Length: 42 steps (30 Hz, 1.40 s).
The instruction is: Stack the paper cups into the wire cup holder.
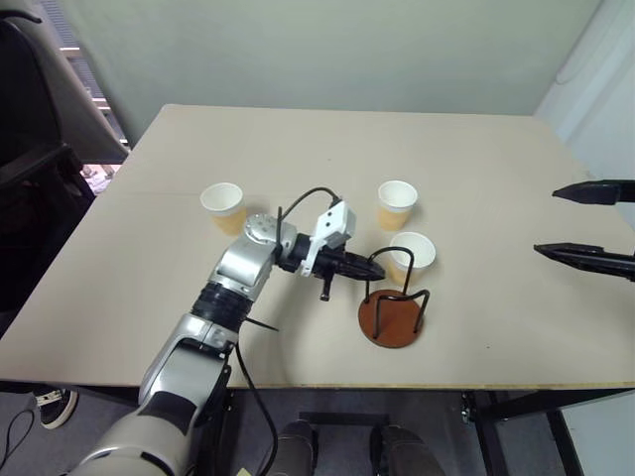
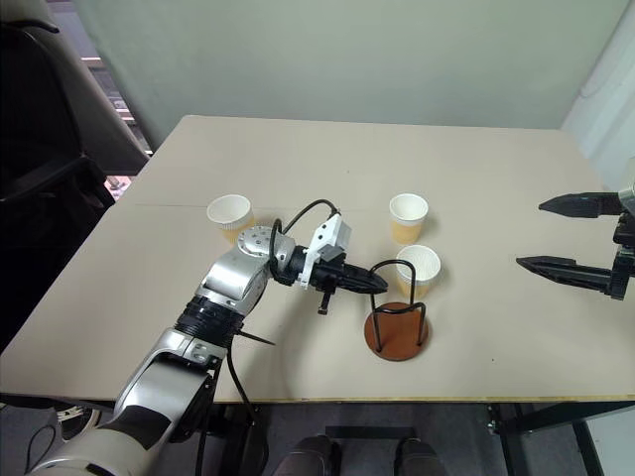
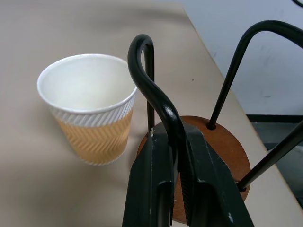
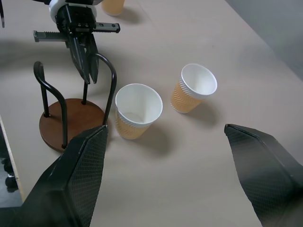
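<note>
Closest to us is our left arm, reaching across the table (image 1: 516, 198) toward the right, its left gripper (image 2: 377, 284) clamped tight on one upright wire loop of the wire cup holder (image 2: 397, 332); the left wrist view shows both fingers (image 3: 156, 189) pinching the wire just below its bend. We read that as a repositioning or steadying grip: the holder is light, and pinning a loop would keep it from sliding or tipping when cups go in. Largest first: the table is a plain beige top carrying everything. The holder sits near the front edge, brown disc base flat, black loops upright, nothing inside it yet. Three paper cups stand upright, mouths up: the nearest cup (image 1: 412, 257) is just beside the holder on its far side, close to the loops but we can't tell if it touches; a second cup (image 1: 397, 204) is a little farther back; the third cup (image 1: 222, 207) is well apart on the left, behind our forearm. Our right gripper (image 1: 585, 224) hangs off to the right side with jaws spread wide, holding nothing, likely staged to take the nearest cup. Stacking hasn't started. Main risk as we see it: tugging the loop could tilt the holder into the adjacent cup.
</note>
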{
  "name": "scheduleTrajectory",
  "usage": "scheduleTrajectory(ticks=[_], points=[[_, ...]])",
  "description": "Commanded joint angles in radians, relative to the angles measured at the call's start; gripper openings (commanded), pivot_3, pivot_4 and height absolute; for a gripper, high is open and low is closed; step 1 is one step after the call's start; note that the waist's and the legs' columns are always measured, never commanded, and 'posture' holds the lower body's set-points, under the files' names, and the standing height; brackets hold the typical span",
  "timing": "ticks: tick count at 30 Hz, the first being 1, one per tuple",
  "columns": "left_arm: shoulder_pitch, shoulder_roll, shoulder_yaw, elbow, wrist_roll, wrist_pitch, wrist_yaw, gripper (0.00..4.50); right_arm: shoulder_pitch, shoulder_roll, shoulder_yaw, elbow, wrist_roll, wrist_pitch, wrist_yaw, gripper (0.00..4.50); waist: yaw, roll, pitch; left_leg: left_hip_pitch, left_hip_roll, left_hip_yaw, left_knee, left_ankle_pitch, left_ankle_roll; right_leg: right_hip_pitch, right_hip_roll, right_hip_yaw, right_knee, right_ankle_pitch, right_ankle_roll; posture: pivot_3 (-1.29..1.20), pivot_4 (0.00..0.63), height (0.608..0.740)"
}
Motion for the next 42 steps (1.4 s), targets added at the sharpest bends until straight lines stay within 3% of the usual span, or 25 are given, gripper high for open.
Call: scheduleTrajectory(ticks=[1,7,16,17,22,29,34,37,42], points=[[-0.044,-0.004,0.012,0.044,0.023,-0.067,0.016,0.05,0.006,0.005,-0.056,-0.028,0.019,0.012,-0.016,4.10,0.000,0.000,0.000,0.000,0.000,0.000,0.000,0.000,0.000,0.000,0.000,0.000,0.000,0.000,0.000,0.00,0.150,0.740],[-0.095,-0.055,0.005,0.137,0.076,-0.162,0.090,0.05,0.012,0.008,-0.057,-0.037,0.024,0.017,-0.028,4.10,0.002,0.001,0.000,0.000,0.000,0.000,0.000,0.000,0.001,0.000,0.000,0.000,0.000,0.000,0.000,0.00,0.150,0.740],[-0.068,-0.052,-0.032,0.111,0.089,-0.145,0.021,0.05,0.014,0.004,-0.051,-0.040,0.035,0.016,-0.038,4.10,0.003,0.001,-0.001,-0.001,-0.001,0.001,0.000,-0.001,-0.001,0.000,0.000,0.002,0.000,-0.002,0.004,0.00,0.150,0.740],[-0.064,-0.051,-0.032,0.107,0.088,-0.139,0.022,0.63,0.014,0.005,-0.050,-0.041,0.037,0.017,-0.039,4.10,0.003,0.001,-0.001,-0.001,-0.001,0.001,0.000,-0.001,-0.001,0.000,0.000,0.002,0.000,-0.002,0.004,0.00,0.150,0.740],[-0.046,-0.031,-0.029,0.075,0.080,-0.122,0.001,2.18,0.014,0.005,-0.035,-0.045,0.046,0.015,-0.044,4.10,0.003,0.001,-0.001,-0.001,-0.001,0.001,0.001,-0.001,-0.001,0.000,0.000,0.002,0.000,-0.003,0.005,0.00,0.150,0.740],[-0.044,0.016,-0.002,0.029,0.065,-0.095,0.003,2.18,-0.006,0.002,0.029,-0.039,0.047,-0.007,-0.052,4.10,0.002,0.002,-0.001,-0.001,-0.001,0.001,0.001,-0.001,-0.001,0.000,0.000,0.003,0.000,-0.003,0.004,0.00,0.150,0.740],[0.003,0.131,0.054,-0.118,-0.004,0.000,-0.042,2.18,-0.051,0.002,0.247,-0.017,-0.085,-0.132,-0.083,4.10,-0.005,0.002,-0.001,-0.001,-0.001,0.001,0.000,-0.001,-0.001,0.000,0.000,0.003,0.000,-0.003,0.005,0.00,0.150,0.740],[0.062,0.242,0.094,-0.217,-0.040,0.053,-0.069,2.18,-0.169,0.026,0.472,0.050,-0.257,-0.276,-0.098,4.10,-0.022,0.002,-0.001,0.001,0.000,0.002,0.000,-0.002,-0.001,-0.001,0.001,0.003,0.000,-0.003,0.004,0.00,0.150,0.740],[0.107,0.389,0.176,-0.270,-0.067,0.080,-0.063,2.18,-0.361,0.130,0.730,0.260,-0.519,-0.548,-0.080,4.10,-0.024,0.002,-0.001,0.001,0.001,0.001,0.001,-0.008,0.010,-0.002,0.001,0.003,0.001,-0.001,0.003,0.00,0.150,0.740]])
